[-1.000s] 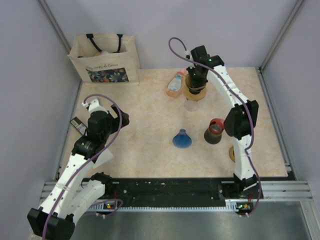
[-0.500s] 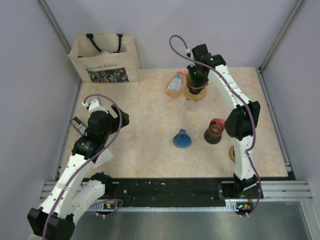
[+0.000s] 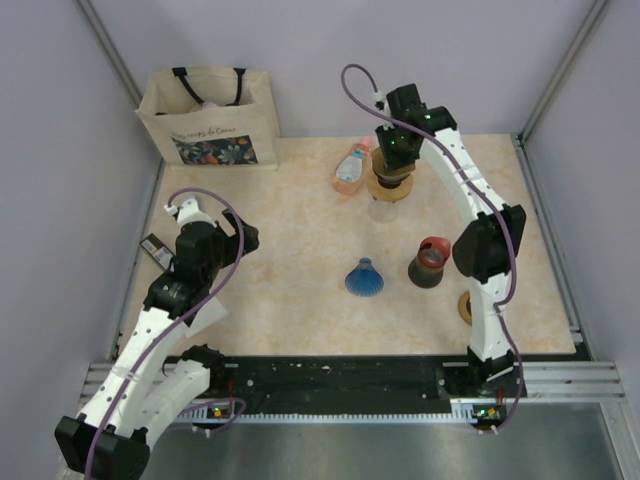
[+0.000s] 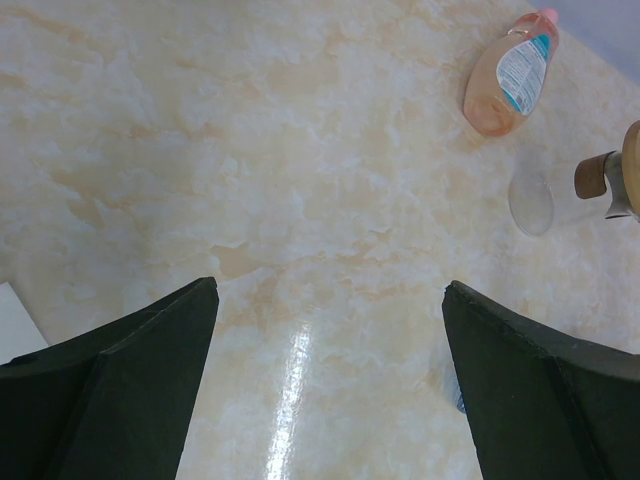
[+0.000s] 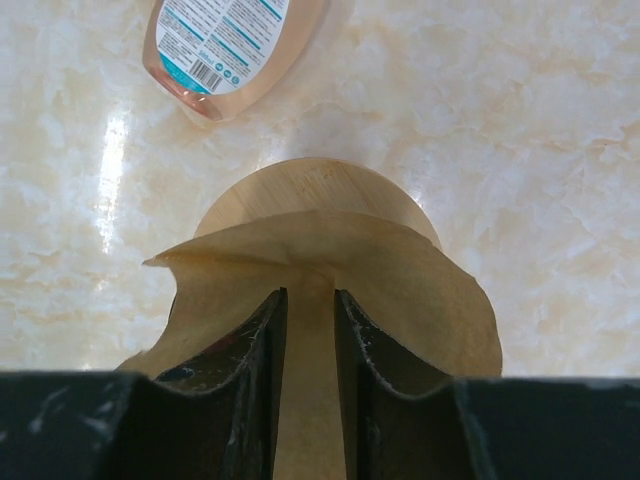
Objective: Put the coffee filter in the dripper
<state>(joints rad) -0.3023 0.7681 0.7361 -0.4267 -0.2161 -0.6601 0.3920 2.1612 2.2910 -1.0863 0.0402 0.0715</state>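
Observation:
The brown paper coffee filter (image 5: 420, 290) sits spread over the round wooden collar (image 5: 300, 185) of the glass dripper (image 3: 387, 192) at the back middle of the table. My right gripper (image 5: 310, 295) reaches down into it, its two fingers close together with a small gap and no filter pinched between them. In the top view the right gripper (image 3: 396, 162) is directly over the dripper. My left gripper (image 4: 330, 290) is wide open and empty above bare table at the left (image 3: 215, 238). The dripper's glass (image 4: 535, 198) shows at the right edge of the left wrist view.
A pink bottle (image 3: 350, 166) lies just left of the dripper. A blue cone (image 3: 364, 277) and a black-and-red cup (image 3: 430, 262) stand in the middle. A tote bag (image 3: 210, 120) stands at the back left. A small black item (image 3: 155, 248) lies at the left edge.
My right gripper has risen slightly over the dripper, with the filter no longer between its fingers. The left arm has not moved.

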